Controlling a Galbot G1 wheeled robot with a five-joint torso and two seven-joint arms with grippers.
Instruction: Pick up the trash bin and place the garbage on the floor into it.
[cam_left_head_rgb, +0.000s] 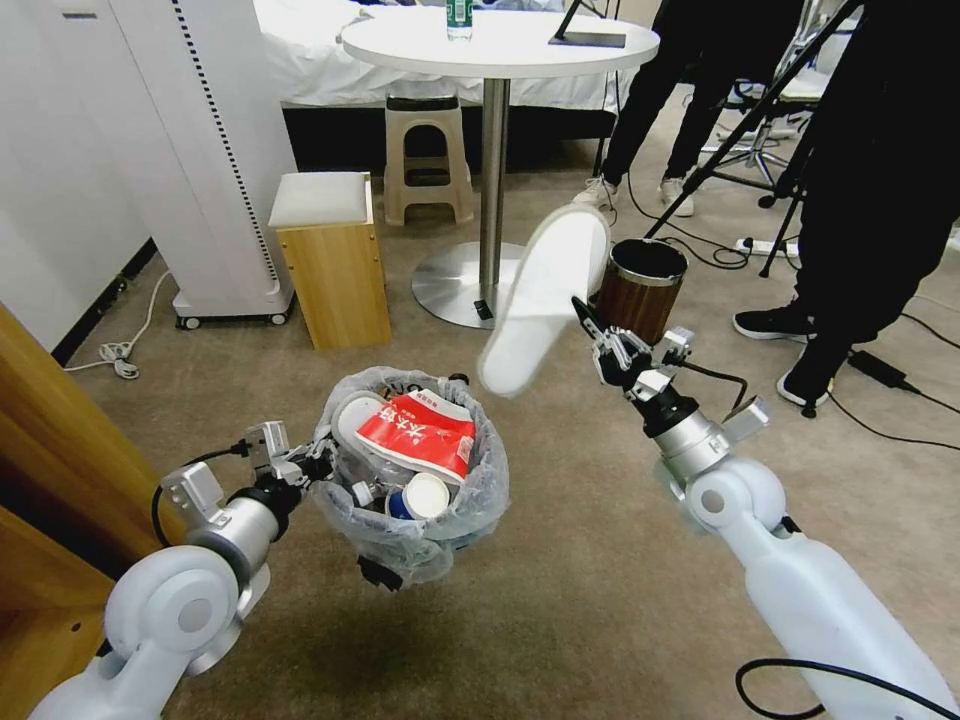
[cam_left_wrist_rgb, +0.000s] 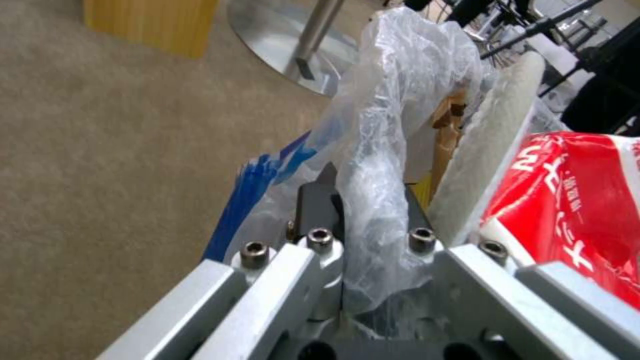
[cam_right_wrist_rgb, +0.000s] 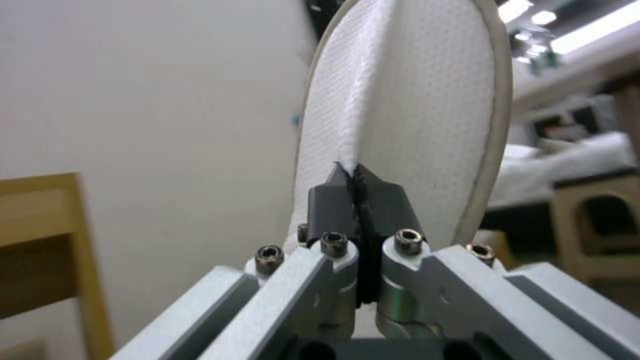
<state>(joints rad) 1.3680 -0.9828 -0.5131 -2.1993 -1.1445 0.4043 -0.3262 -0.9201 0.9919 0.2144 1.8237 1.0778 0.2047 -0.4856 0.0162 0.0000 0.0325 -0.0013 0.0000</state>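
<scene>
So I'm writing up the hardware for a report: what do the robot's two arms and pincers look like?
Both arms have glossy white rounded shells ending in silver metal wrist cylinders with black collars. Each carries a small grey box-shaped module at the wrist, fed by a black cable. The left pincer and right pincer have silver angular linkages fastened with hex-socket bolts and dark, wedge-tipped fingers.

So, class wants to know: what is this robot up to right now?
The left gripper holds the trash bin off the carpet by its rim and bag; a red wrapper and a cup already lie in it. The right gripper is shut on a white slipper, raised beside and above the bin.
</scene>
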